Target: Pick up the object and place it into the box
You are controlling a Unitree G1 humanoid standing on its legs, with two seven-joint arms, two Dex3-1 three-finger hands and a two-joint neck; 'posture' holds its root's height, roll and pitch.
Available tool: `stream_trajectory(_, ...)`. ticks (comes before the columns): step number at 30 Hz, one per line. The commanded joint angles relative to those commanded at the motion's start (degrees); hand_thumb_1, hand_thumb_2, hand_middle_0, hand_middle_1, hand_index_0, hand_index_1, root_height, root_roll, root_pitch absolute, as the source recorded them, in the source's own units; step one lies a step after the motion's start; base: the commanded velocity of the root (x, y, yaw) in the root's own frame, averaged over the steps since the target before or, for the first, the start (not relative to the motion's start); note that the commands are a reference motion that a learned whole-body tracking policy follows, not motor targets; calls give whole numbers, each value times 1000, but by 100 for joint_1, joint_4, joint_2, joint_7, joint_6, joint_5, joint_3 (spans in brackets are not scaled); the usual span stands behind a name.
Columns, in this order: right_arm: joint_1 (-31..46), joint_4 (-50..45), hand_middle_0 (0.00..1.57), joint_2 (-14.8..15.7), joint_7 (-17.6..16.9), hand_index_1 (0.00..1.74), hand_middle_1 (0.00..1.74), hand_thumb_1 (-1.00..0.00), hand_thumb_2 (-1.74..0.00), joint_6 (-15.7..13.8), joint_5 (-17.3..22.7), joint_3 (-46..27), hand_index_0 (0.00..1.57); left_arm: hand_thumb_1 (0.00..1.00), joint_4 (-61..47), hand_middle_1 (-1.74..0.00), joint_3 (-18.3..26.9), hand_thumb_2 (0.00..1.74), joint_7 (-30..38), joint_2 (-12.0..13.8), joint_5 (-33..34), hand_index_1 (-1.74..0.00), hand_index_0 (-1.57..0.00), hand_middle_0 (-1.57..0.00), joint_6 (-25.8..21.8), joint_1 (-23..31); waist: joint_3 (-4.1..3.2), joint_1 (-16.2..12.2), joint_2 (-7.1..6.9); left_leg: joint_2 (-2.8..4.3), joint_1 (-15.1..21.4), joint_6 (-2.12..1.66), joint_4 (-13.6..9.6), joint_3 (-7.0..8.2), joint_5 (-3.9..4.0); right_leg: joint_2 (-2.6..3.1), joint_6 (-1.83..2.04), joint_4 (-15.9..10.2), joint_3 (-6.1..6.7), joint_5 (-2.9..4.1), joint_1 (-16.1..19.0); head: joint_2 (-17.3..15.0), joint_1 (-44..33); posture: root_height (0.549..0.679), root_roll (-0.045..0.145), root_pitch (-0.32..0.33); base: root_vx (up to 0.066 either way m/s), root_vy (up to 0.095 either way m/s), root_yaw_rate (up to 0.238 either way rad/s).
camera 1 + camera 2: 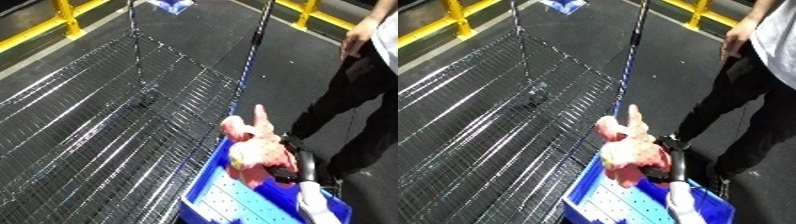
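The robot's right hand (pixel 298 167), fingers curled around a pink plush toy (pixel 256 147), holds it above the far end of a blue perforated bin (pixel 233 200) beside a wire mesh surface (pixel 98 125).

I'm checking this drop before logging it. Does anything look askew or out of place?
Nothing looks spilled or damaged. The pink plush toy hangs tilted over the blue bin, held by the right hand, not yet resting inside. The wire mesh shelf beside it looks intact.
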Motion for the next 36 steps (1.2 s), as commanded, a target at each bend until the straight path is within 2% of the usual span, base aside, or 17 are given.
stream_trajectory(3,2,2,0,28,-1,0,0,0,0,-13,-2,11,0,1000,-25,-1740,46,1740,13,12,20,-1740,-1570,-1570,-15,8,-11,22,-13,2,2,1,-35,8,15,6,9,-29,-8,4,3,-59,-36,650,82,-182,1,-3,8)
stream_trajectory(11,-44,-227,0,141,40,0,0,0,0,15,-28,170,0,1000,-101,-1740,168,1740,4,-23,1,-1740,-1570,-1570,-18,134,-14,124,-26,-8,35,7,-109,9,41,9,27,-66,-33,9,27,-404,-340,651,79,-179,4,1,10)
stream_trajectory(23,-226,-1179,0,245,768,0,0,0,0,117,7,1097,0,1000,-209,-1740,367,1740,-8,-105,-32,-1740,-1570,-1570,53,222,57,438,-127,-29,14,3,-110,-63,101,16,43,-11,-80,-11,47,-833,-1596,648,69,-187,-4,-5,59)
stream_trajectory(31,-259,-1759,0,325,1268,0,0,0,0,247,-60,1768,0,1000,-297,-1740,384,1740,-34,-71,-32,-1740,-1570,-1570,98,181,91,666,-238,-43,-54,1,-190,-141,197,22,56,-15,-120,-28,66,-922,-2432,647,60,-186,4,0,110)
stream_trajectory(32,-271,-1832,0,348,1312,0,0,0,0,262,-92,1860,0,1000,-313,-1740,386,1740,-32,-74,-34,-1740,-1570,-1570,100,180,101,705,-252,-48,-68,-1,-198,-156,211,20,58,-10,-129,-28,65,-923,-2801,647,59,-186,1,9,167)
stream_trajectory(35,-328,-2010,0,433,1376,0,0,0,0,285,-162,2099,0,1000,-346,-1740,408,1740,-4,-101,-7,-1740,-1570,-1570,110,199,143,798,-298,-62,-118,-4,-186,-198,234,13,62,23,-155,-22,47,-704,-3220,646,57,-188,-4,4,117)
stream_trajectory(36,-358,-2077,0,460,1395,0,0,0,0,290,-186,2194,0,1000,-364,-1740,420,1740,11,-107,5,-1740,-1570,-1570,107,202,163,838,-315,-66,-141,-5,-176,-215,240,10,64,39,-164,-17,33,-718,-3347,646,56,-188,-15,7,125)
